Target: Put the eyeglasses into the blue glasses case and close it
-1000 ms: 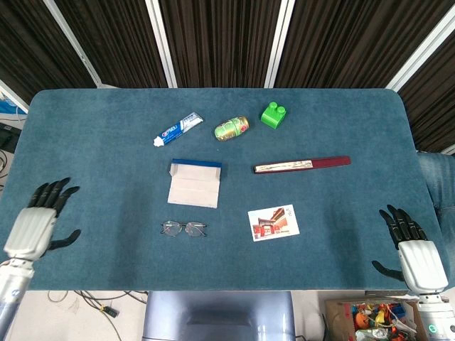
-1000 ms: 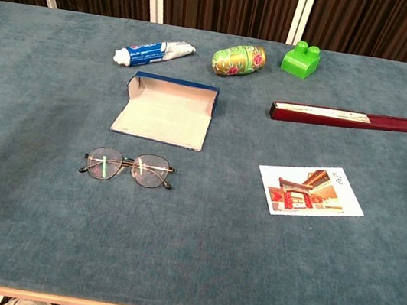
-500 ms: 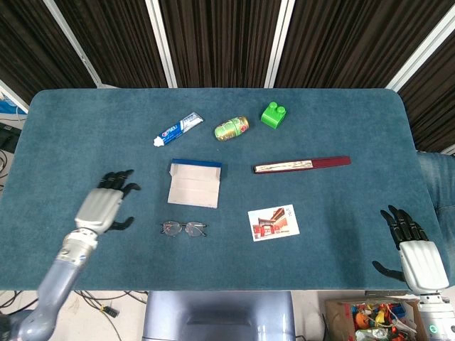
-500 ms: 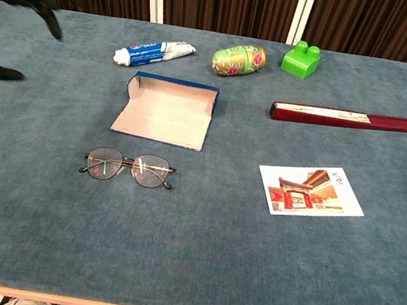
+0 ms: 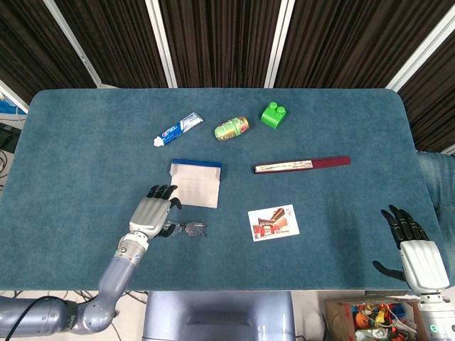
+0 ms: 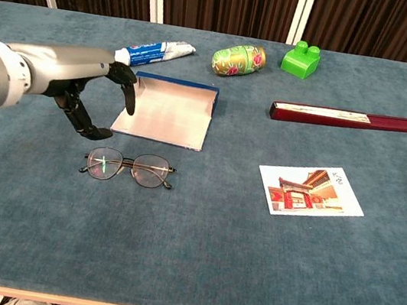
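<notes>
The eyeglasses lie folded on the blue cloth near the front. Just behind them the blue glasses case lies open, its pale lining facing up. My left hand hovers over the left end of the glasses, beside the case's left edge, fingers apart and curved downward, holding nothing. My right hand rests open at the table's front right corner, far from both; the chest view does not show it.
Along the back lie a toothpaste tube, a green patterned can and a green toy block. A dark red folded fan and a postcard lie to the right.
My left hand has swept from the table's front left edge rightward to just above the left side of the glasses. The right hand, glasses and case have not moved.
</notes>
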### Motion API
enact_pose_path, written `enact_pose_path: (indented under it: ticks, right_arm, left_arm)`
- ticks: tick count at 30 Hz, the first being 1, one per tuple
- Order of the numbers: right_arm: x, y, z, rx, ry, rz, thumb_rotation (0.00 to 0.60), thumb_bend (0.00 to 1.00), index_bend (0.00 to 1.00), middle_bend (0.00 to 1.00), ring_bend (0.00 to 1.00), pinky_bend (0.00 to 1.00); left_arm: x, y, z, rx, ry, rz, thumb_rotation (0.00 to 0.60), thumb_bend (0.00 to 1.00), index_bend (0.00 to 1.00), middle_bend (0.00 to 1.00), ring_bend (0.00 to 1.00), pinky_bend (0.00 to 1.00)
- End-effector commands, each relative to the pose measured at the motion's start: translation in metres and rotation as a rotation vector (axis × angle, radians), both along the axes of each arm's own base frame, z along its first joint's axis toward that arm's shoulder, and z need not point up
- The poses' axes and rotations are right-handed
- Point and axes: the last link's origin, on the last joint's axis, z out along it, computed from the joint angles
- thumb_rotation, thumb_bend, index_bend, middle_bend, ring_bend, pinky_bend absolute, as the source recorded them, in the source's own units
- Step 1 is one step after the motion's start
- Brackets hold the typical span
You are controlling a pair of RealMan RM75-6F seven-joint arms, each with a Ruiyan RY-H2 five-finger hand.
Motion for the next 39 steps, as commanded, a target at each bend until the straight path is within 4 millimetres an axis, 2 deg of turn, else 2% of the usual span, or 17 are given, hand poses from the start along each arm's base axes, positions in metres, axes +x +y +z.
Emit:
enact_pose_path:
  ticks: [1, 9, 19, 39]
  right_arm:
    - [0.000, 0.000, 0.000, 0.001, -0.002, -0.001, 0.600, 0.05, 0.02, 0.00, 0.03, 0.18]
    - [0.000, 0.000, 0.001, 0.004, -0.006, -0.003, 0.600, 0.05, 0.02, 0.00, 0.03, 0.18]
    - [-0.001, -0.001, 0.001, 0.007, -0.011, -0.007, 0.600, 0.06, 0.02, 0.00, 0.03, 0.18]
    - [-0.001, -0.001, 0.001, 0.009, -0.016, -0.010, 0.600, 0.06, 0.02, 0.00, 0.03, 0.18]
  left_arm:
    - [0.000, 0.000, -0.005, -0.003, 0.011, 0.004, 0.600, 0.35, 0.36, 0.07, 0.00, 0.00]
    - [-0.003, -0.001, -0.021, -0.017, 0.029, 0.019, 0.600, 0.35, 0.42, 0.08, 0.00, 0.00]
    - [-0.004, 0.002, -0.039, -0.022, 0.030, 0.032, 0.600, 0.35, 0.45, 0.10, 0.00, 0.00]
    - [-0.003, 0.003, -0.050, -0.017, 0.056, 0.019, 0.600, 0.36, 0.52, 0.12, 0.00, 0.00]
